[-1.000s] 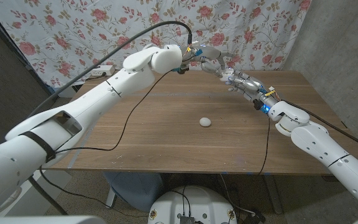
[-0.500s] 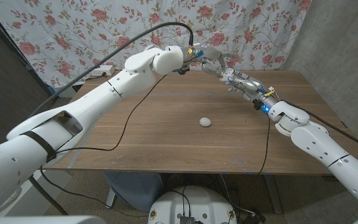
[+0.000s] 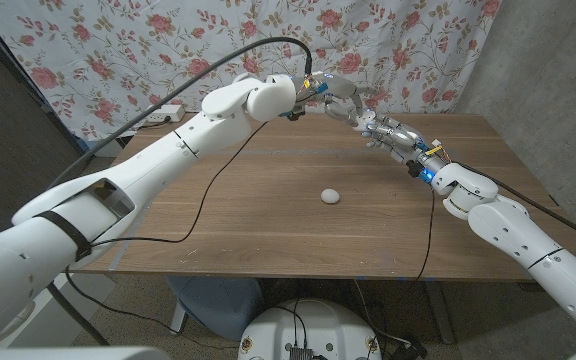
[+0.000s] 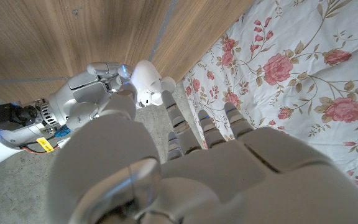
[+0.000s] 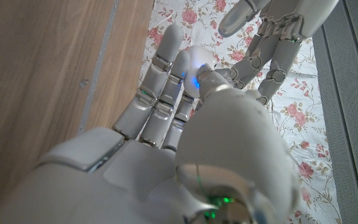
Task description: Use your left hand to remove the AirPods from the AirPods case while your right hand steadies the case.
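Wooden table, plank grain running left-right, a faint pale line across the top toward the far side. One small white rounded object sat on it, roughly mid-table, slightly toward the robot's right; too small to tell what it was. A thin black cable trailed over the left part of the top and another black cable crossed the right part toward the near edge; whether either actually touched the wood was unclear.
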Controlling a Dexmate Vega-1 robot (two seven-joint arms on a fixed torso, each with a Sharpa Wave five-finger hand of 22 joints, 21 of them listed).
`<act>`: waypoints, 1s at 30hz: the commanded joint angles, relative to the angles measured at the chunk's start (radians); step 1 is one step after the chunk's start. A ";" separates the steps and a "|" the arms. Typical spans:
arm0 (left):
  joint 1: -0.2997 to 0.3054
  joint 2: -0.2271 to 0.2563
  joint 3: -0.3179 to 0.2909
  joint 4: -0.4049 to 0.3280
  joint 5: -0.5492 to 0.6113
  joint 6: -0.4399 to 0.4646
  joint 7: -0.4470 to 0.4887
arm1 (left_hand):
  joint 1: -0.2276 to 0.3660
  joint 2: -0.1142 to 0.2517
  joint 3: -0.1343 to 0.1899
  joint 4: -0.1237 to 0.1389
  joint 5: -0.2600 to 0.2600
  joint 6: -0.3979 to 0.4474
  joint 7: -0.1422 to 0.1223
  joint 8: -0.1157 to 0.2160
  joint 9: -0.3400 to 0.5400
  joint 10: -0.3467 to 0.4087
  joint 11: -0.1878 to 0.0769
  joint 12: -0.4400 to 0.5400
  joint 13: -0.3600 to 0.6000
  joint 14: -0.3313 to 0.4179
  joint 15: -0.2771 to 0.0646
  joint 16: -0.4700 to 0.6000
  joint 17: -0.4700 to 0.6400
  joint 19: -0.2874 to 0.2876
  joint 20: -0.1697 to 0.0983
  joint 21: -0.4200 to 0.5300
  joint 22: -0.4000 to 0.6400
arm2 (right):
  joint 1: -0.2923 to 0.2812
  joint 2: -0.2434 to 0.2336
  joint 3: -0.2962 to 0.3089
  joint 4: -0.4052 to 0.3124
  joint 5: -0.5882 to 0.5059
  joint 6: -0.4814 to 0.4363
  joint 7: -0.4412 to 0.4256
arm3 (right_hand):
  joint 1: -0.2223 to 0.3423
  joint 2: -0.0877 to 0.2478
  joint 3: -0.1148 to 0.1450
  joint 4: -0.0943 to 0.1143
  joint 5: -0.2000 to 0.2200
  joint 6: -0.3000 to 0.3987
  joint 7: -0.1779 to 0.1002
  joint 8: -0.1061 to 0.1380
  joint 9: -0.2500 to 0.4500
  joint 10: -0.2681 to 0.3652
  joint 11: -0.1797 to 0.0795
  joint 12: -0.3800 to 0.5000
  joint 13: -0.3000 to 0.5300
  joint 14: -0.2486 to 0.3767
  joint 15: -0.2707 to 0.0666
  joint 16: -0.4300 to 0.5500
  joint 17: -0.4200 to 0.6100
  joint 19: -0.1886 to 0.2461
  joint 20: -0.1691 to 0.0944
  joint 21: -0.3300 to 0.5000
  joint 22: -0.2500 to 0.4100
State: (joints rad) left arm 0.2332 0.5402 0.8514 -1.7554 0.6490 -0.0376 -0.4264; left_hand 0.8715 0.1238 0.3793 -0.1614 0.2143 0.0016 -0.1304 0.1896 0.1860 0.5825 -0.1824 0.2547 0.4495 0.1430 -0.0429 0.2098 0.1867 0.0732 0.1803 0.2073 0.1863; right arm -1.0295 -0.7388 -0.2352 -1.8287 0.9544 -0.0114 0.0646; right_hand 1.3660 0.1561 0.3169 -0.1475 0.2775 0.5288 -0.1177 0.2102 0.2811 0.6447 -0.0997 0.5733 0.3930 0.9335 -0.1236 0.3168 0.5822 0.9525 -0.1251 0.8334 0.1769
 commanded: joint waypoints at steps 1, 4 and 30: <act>0.003 -0.002 0.005 -0.002 0.013 0.000 0.004 | 0.007 0.010 0.009 0.004 0.005 -0.001 0.004 0.010 0.001 0.013 0.003 -0.003 0.004 0.005 -0.002 0.006 0.002 0.006 0.003 0.004 0.001 | -0.005 -0.004 0.001 -0.006 0.000 0.003 0.005 | -0.002 0.010 0.002 -0.001 0.005 0.003 0.004 0.001 0.002 0.019 -0.005 0.206 0.120 0.021 -0.103 -0.006 0.002 -0.042 -0.081 0.010 0.002; 0.003 -0.002 0.005 -0.003 0.014 0.004 -0.002 | 0.007 0.010 0.009 0.004 0.005 -0.001 0.005 0.010 0.001 0.015 0.004 -0.003 0.004 0.010 -0.004 0.008 0.002 0.008 0.003 0.005 0.001 | -0.007 -0.005 0.002 -0.009 0.000 0.004 0.005 | -0.001 0.010 0.002 -0.002 0.006 0.003 0.004 0.001 0.002 0.019 -0.008 0.207 0.120 0.021 -0.103 -0.008 0.002 -0.043 -0.081 0.012 0.002; 0.037 0.006 -0.004 -0.033 0.066 -0.019 0.052 | -0.017 0.021 0.024 0.017 0.010 0.057 -0.003 0.026 0.001 0.075 -0.021 0.009 0.011 0.058 -0.030 0.018 0.004 0.028 -0.004 0.012 0.002 | -0.026 -0.014 0.006 -0.029 0.001 0.010 0.010 | -0.003 0.009 0.002 -0.002 0.008 0.005 0.005 0.000 0.004 0.018 -0.004 0.208 0.120 0.024 -0.103 -0.014 0.009 -0.050 -0.080 0.026 0.002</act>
State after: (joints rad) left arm 0.2575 0.5465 0.8522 -1.7779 0.6961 -0.0463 -0.3890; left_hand 0.8645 0.1383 0.3932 -0.1475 0.2157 0.0511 -0.1348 0.2078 0.1860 0.6488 -0.2019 0.2593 0.4592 0.1895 -0.0715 0.2221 0.1888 0.0896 0.1715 0.2129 0.1864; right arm -1.0471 -0.7483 -0.2322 -1.8486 0.9546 -0.0042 0.0728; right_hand 1.3615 0.1595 0.3165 -0.1471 0.2816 0.5285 -0.1178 0.2101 0.2808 0.6447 -0.0997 0.5733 0.3930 0.9353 -0.1218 0.3086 0.5867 0.9503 -0.1228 0.8546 0.1770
